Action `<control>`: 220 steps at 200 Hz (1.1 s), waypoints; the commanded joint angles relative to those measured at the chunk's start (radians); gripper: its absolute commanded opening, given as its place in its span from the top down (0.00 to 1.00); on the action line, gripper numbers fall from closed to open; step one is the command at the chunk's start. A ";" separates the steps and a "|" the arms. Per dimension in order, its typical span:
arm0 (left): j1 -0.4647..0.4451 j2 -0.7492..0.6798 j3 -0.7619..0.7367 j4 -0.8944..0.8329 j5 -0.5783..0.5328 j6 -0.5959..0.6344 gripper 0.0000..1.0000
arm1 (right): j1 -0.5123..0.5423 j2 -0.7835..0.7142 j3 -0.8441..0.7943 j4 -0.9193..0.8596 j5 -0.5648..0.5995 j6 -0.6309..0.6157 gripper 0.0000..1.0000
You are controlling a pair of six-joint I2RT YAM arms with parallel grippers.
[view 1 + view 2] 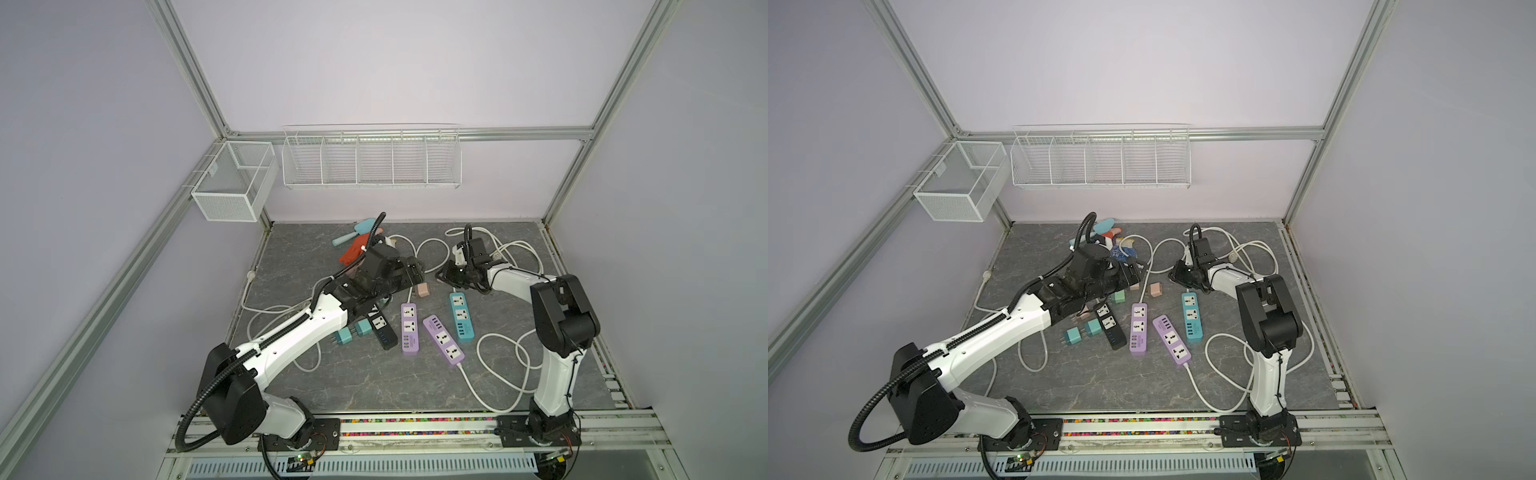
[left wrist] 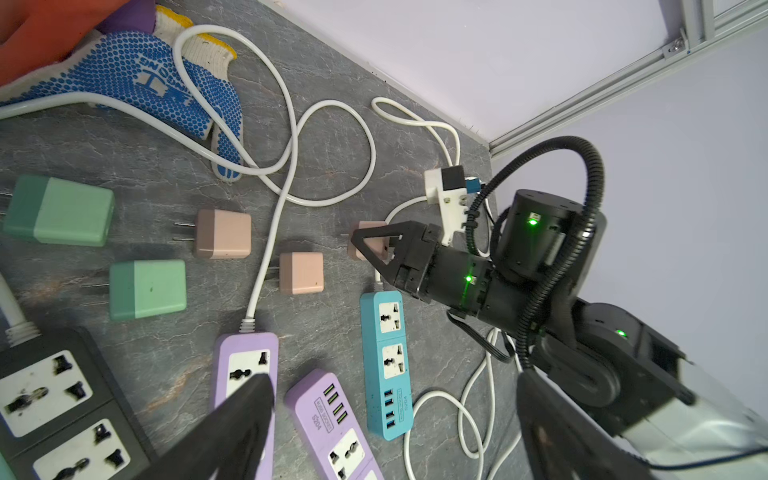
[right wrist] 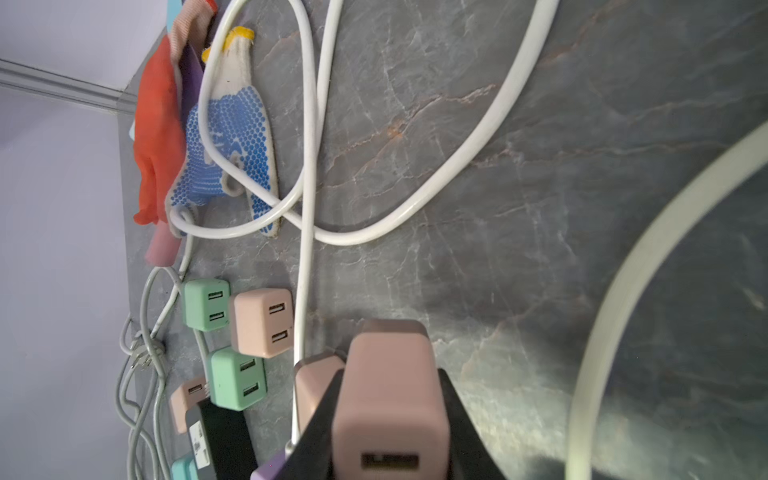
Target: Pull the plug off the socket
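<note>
1. Right wrist view: your right jaws clamp the pink plug (image 3: 390, 399), USB port toward the camera.
2. Left wrist view: that plug (image 2: 370, 227) sits just beside the teal strip (image 2: 386, 334), at its cord end; your left jaws stand wide, empty.
3. Both top views: plug hidden.

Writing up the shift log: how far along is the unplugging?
Done: every socket showing on the purple strips, blue strip and black strip is empty, and loose plugs lie on the table. In hand: the right gripper is shut on a pink plug, not in any strip; the left gripper has open, empty jaws. Left: probably just setting that plug down.
</note>
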 commanded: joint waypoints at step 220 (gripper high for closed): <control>0.005 -0.109 -0.048 0.004 -0.044 0.000 0.01 | 0.037 -0.111 0.044 -0.148 0.103 -0.053 0.27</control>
